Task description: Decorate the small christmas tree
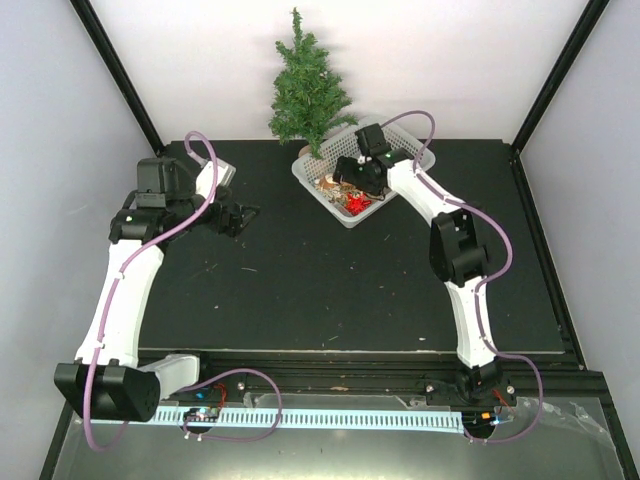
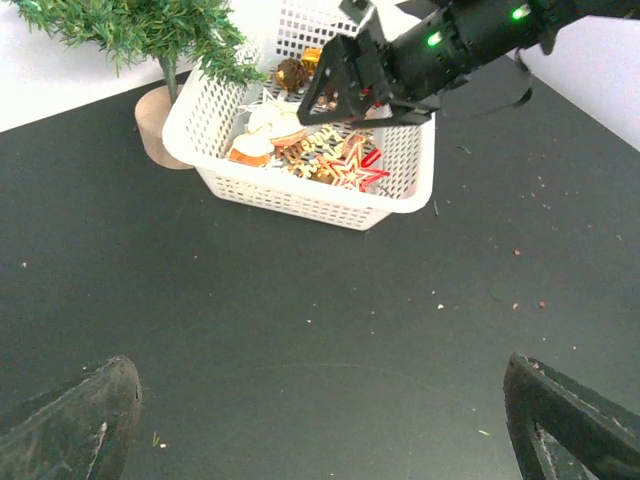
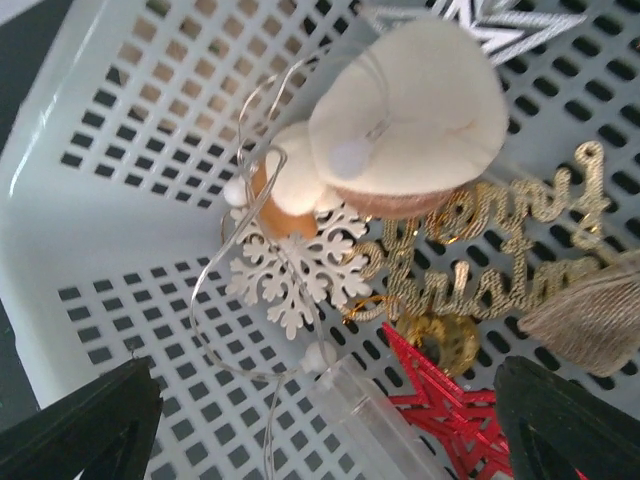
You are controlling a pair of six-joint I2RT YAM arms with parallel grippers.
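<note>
The small christmas tree (image 1: pixel 308 90) stands at the table's back edge, its wooden base (image 2: pixel 158 125) next to a white basket (image 1: pixel 410 135) of ornaments. My right gripper (image 1: pixel 355 182) hangs open inside the basket (image 3: pixel 120 150). Its dark fingertips (image 3: pixel 80 430) stand wide on either side of a clear plastic case (image 3: pixel 385 425) on a thin wire (image 3: pixel 215 290). Around the case lie a white snowflake (image 3: pixel 300 275), a cream soft ornament (image 3: pixel 410 110), a gold "Merry Christmas" sign (image 3: pixel 490 250) and a red star (image 3: pixel 450 410). My left gripper (image 1: pixel 238 218) is open over bare black table (image 2: pixel 320 430).
The basket (image 2: pixel 300 195) sits just right of the tree. A silver star (image 3: pixel 490 25), a gold ring (image 3: pixel 440 340) and a jute tassel (image 3: pixel 590 310) also lie in it. White walls close off the back and sides. Small crumbs dot the black mat (image 1: pixel 300 290).
</note>
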